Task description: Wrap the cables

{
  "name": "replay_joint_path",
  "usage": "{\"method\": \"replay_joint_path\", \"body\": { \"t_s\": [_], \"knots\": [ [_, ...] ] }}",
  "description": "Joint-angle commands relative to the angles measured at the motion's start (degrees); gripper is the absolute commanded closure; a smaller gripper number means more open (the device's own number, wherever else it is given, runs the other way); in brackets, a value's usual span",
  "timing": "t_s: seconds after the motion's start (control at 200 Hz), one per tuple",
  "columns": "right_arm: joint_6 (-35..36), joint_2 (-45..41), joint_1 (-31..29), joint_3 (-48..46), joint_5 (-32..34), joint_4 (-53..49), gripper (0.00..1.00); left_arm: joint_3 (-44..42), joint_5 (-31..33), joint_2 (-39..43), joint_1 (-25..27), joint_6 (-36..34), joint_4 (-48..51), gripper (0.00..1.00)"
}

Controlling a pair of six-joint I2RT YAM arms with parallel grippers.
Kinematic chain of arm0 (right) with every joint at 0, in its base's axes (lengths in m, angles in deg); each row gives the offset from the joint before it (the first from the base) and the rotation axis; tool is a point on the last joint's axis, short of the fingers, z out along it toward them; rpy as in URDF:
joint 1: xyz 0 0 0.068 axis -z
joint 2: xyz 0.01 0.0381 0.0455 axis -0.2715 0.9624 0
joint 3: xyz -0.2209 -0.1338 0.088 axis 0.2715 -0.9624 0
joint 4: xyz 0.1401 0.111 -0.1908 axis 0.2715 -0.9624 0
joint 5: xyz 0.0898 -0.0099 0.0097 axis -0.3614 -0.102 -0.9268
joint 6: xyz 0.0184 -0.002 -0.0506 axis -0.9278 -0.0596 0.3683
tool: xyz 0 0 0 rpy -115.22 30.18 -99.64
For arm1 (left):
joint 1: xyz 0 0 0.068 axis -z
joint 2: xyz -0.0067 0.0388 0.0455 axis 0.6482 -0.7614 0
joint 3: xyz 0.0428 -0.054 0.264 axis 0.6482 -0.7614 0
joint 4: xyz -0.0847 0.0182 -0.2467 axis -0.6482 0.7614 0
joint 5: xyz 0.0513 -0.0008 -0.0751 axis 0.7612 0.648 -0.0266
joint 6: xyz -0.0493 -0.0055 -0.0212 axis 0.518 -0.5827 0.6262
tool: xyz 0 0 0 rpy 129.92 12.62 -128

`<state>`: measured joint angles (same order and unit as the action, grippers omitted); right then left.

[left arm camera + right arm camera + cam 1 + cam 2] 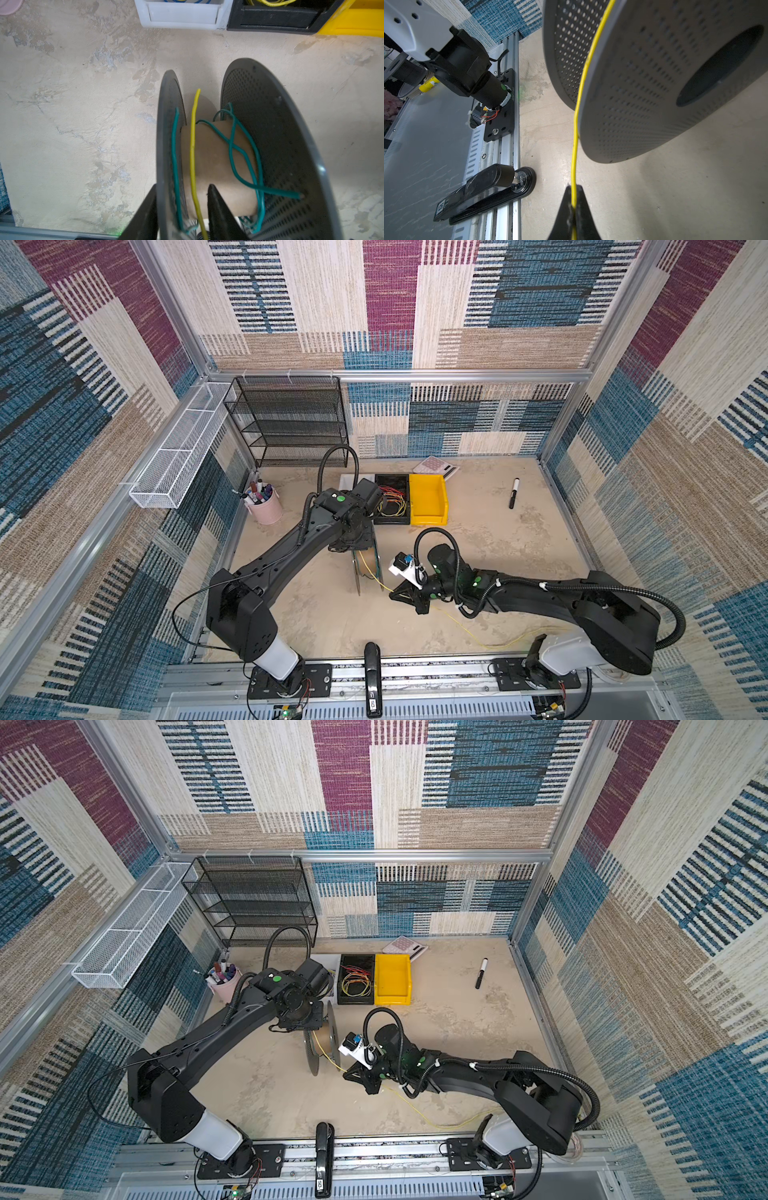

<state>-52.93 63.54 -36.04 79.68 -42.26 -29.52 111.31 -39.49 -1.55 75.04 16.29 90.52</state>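
Observation:
A grey perforated spool with a cardboard core stands on its rims mid-table; a loose green wire lies on the core. The thin yellow cable runs over the core, down to my right gripper, then trails across the table toward the front right. The right gripper is shut on the cable just in front of the spool. My left gripper reaches down from above, straddling one flange: one finger outside it, the other against the core, with a gap holding the wires. In both top views its wrist hides the fingers.
Behind the spool sit a white bin, a black bin of coloured wires and a yellow bin. A pink cup of markers stands left, a marker pen right, a calculator and black mesh shelf behind, a stapler at the front rail.

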Motion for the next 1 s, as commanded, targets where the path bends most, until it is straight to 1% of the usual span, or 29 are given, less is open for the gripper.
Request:
{"method": "replay_joint_path", "body": {
  "t_s": [0.0,0.085,0.291,0.326,0.361,0.411,0.576,0.982,0.997],
  "knots": [
    [0.12,-0.04,-0.06,0.07,-0.14,2.64,0.98,-0.06,-0.03,-0.09,0.0,-0.77,-0.06,0.66],
    [0.16,-0.02,-0.07,-0.02,-0.16,2.73,0.98,-0.14,-0.19,-0.2,-0.09,-0.83,-0.08,0.68],
    [0.49,-0.03,-0.06,-0.02,-0.11,2.64,0.97,-0.5,-0.64,-0.38,-0.18,-0.87,-0.04,0.8],
    [0.52,0.14,-0.05,0.07,-0.06,2.64,0.97,-0.6,-0.69,-0.38,-0.18,-0.98,-0.05,0.86],
    [0.6,0.21,-0.04,0.11,-0.06,2.53,0.97,-0.71,-0.82,-0.29,-0.18,-1.01,-0.02,0.95],
    [0.69,0.32,-0.07,0.24,-0.08,2.55,0.97,-0.88,-0.96,-0.29,-0.26,-1.02,-0.05,1.0],
    [0.58,1.62,-0.08,0.67,-0.54,2.9,0.97,-2.3,-1.85,0.6,-0.27,0.1,0.01,1.0],
    [0.92,2.95,-0.1,0.59,-1.11,2.73,0.97,-3.66,-3.36,1.11,-0.27,-0.83,-0.92,1.0],
    [0.95,3.0,-0.13,0.66,-1.16,2.73,0.97,-3.59,-3.45,1.19,-0.27,-0.8,-0.93,0.98]
  ]
}}
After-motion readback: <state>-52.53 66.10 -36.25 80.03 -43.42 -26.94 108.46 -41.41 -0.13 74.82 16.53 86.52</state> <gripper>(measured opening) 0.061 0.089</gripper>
